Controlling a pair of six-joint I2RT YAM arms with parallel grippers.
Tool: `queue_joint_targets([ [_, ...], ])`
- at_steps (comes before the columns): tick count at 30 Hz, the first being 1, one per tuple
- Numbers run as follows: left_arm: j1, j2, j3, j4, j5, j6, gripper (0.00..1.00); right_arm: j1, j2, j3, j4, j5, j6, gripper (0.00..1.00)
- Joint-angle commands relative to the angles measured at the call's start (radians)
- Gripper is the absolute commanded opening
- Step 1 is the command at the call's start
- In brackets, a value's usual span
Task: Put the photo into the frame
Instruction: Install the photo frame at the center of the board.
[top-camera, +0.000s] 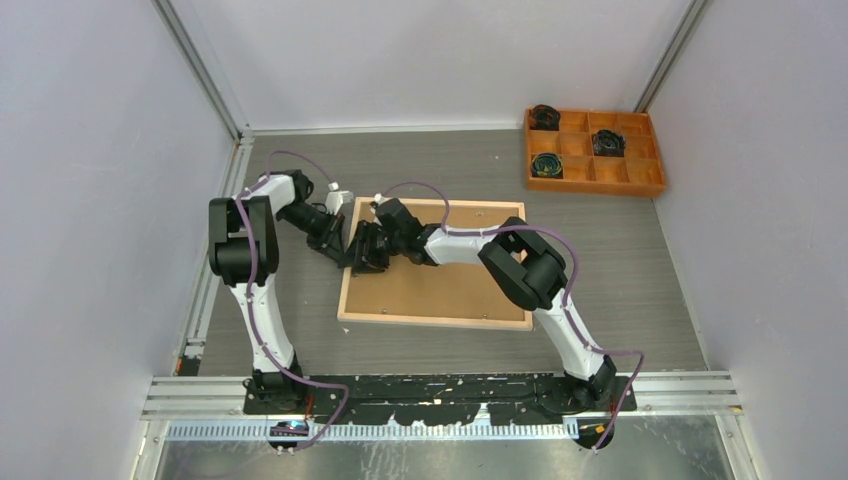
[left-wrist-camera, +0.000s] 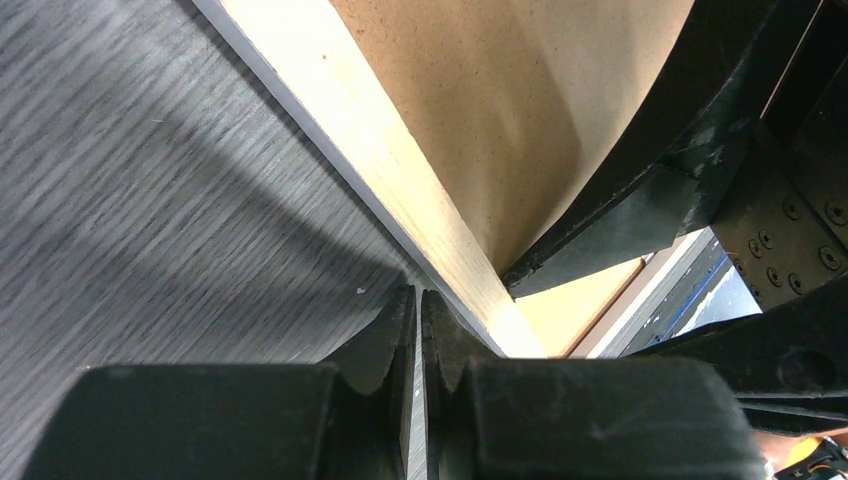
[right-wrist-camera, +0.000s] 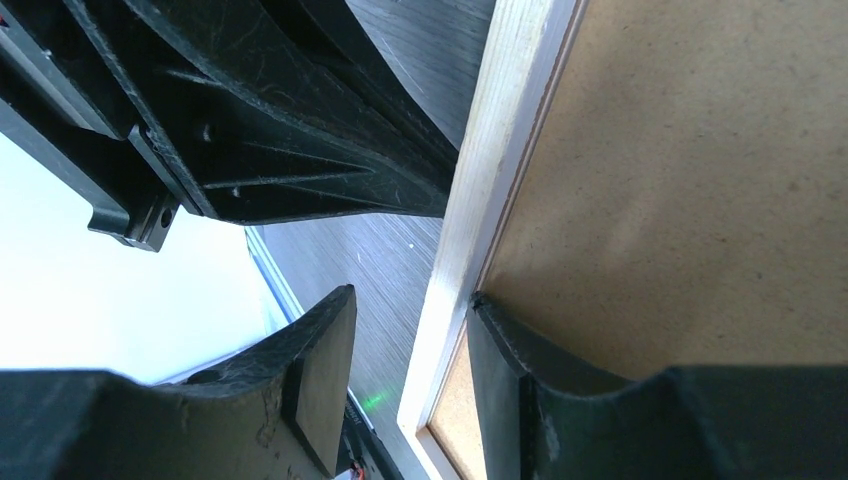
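Left hand (left-wrist-camera: 415, 300) and right hand (right-wrist-camera: 410, 310) at the frame's (top-camera: 432, 320) left rail
The frame lies back up mid-table (top-camera: 620, 290), a brown board (top-camera: 450, 285) filling it. The left hand is pinched shut on nothing, just outside the rail. The right hand straddles the rail half open, gripping nothing. An orange tray (top-camera: 655, 188) sits at the far right corner.

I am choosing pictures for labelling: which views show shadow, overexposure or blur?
Top external: even light, sharp, no glare on the frame. Left wrist: a broad dark shadow crosses the table; the left gripper, near the lens, looks slightly soft. Right wrist: the area at left is washed out to white, while the backing board looks sharp.
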Motion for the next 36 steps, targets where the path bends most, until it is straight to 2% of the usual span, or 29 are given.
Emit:
queue_joint_targets([
  [1, -0.001, -0.001, 0.010, 0.002, 0.011, 0.004, 0.07, 0.015, -0.007, 0.046, -0.040, -0.013, -0.029, 0.50],
  [10, -0.001, -0.006, 0.003, -0.001, 0.010, 0.010, 0.07, -0.033, -0.044, 0.051, -0.070, -0.003, -0.061, 0.53],
  [36, -0.001, -0.008, 0.006, -0.002, 0.018, 0.009, 0.07, 0.018, -0.005, 0.036, -0.059, -0.036, -0.045, 0.52],
])
